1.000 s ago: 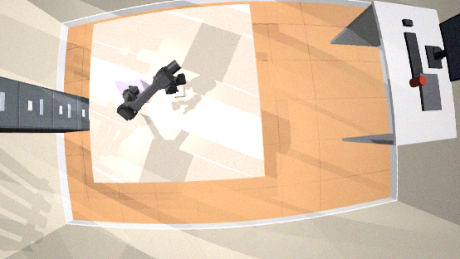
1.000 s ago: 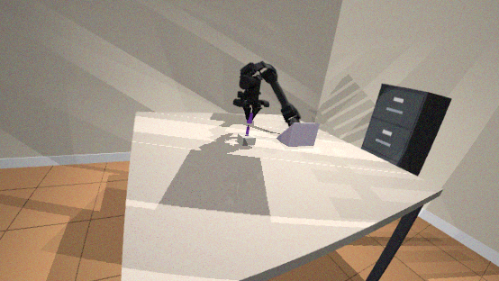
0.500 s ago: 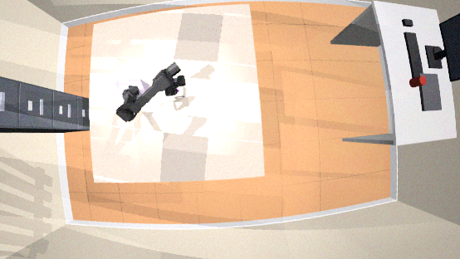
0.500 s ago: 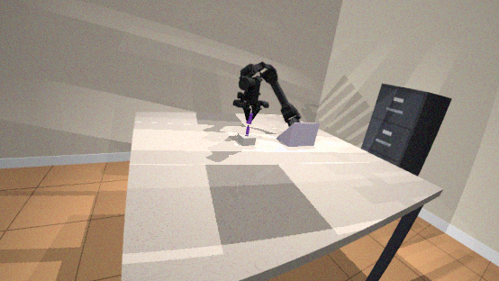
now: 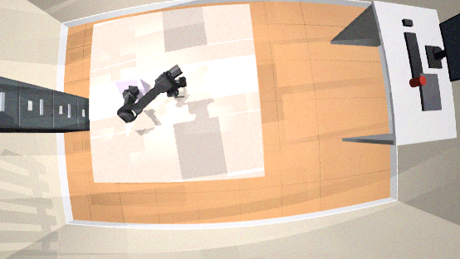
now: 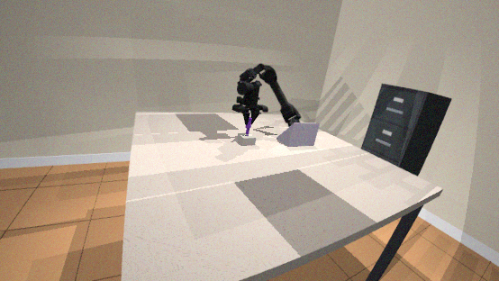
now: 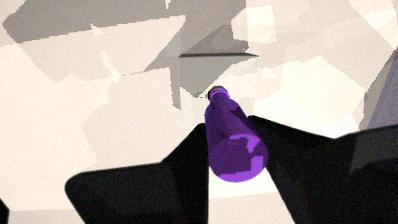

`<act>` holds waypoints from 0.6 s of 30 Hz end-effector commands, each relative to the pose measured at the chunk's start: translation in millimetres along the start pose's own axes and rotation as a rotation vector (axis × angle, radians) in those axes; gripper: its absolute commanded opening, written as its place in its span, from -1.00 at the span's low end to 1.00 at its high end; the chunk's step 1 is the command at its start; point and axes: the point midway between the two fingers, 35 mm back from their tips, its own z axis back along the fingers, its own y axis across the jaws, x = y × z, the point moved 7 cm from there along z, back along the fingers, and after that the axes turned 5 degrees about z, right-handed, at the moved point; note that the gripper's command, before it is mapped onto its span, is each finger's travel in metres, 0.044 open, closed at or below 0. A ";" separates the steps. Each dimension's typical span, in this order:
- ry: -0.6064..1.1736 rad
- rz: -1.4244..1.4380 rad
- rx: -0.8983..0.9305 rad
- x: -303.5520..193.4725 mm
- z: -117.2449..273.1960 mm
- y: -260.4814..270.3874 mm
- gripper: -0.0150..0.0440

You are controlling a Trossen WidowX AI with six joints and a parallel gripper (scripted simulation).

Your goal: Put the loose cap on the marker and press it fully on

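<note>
My gripper is shut on the purple cap, which lies lengthwise between the black fingers, closed end towards the wrist camera. Just past the cap's far end, the marker's dark tip and a bright purple rim show in the wrist view. Cap and marker look nearly in line, slightly tilted to each other; whether they touch I cannot tell. The marker stands in the pale holder block, below the fingers. In the top view the arm hides block and marker.
A lilac wedge-shaped block stands near the arm's base. A dark filing cabinet is beyond the table's edge. A separate white desk with a red cylinder is far off.
</note>
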 end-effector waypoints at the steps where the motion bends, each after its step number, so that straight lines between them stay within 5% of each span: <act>1: -0.005 0.004 0.001 0.6 -6.8 -0.4 -0.49; 18: -0.007 0.003 0.000 1.3 -30.1 -1.8 -0.49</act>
